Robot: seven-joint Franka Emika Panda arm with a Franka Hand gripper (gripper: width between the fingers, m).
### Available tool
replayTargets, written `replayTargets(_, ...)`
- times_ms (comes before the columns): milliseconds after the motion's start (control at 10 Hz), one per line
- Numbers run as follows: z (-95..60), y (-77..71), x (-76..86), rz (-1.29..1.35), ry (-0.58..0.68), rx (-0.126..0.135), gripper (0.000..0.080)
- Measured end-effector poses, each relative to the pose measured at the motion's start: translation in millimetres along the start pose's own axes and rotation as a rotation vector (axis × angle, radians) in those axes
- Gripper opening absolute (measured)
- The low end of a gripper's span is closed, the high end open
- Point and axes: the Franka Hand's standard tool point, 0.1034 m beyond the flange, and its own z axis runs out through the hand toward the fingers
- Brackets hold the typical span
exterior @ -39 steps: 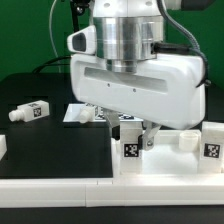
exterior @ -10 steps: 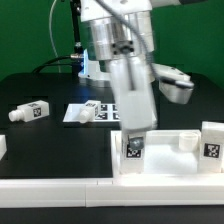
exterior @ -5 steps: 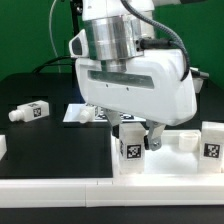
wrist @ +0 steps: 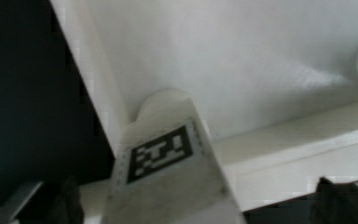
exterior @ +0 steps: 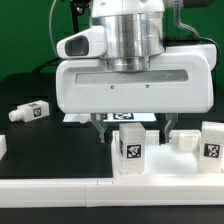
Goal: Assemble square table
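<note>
The square table's white slab lies at the exterior view's lower right. One short white tagged leg stands upright at its near corner. My gripper hangs directly over this leg, open, its dark fingers spread to either side and not touching it. In the wrist view the same leg rises from the slab between my two fingertips, with gaps on both sides. A second tagged leg stands at the slab's right. A third leg lies on the black table at the left.
The marker board lies on the black table behind my hand, mostly hidden. A small round white piece sits on the slab between the two standing legs. A white piece shows at the exterior view's left edge.
My hand has turned about its vertical axis, from narrow side on to broadside toward the camera, and its fingers now stand apart from the leg. The leg stays upright in place.
</note>
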Motion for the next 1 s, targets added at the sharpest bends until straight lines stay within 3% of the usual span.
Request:
replayTargets(400,0.4,1.5,0.1,-0.172,-0.001,0.0,0.0649)
replayTargets(600,0.7,1.6,-0.1,-0.169,-0.001,0.0,0.0403)
replayTargets(700,0.8,1.5,-0.1,-0.09,-0.001,0.001,0.0403)
replayTargets(800,0.5,2.2,1.0,0.014,0.006,0.0,0.0284)
replayTargets(1000,0.8,2.5,1.4,0.236,0.028,-0.002,0.0284)
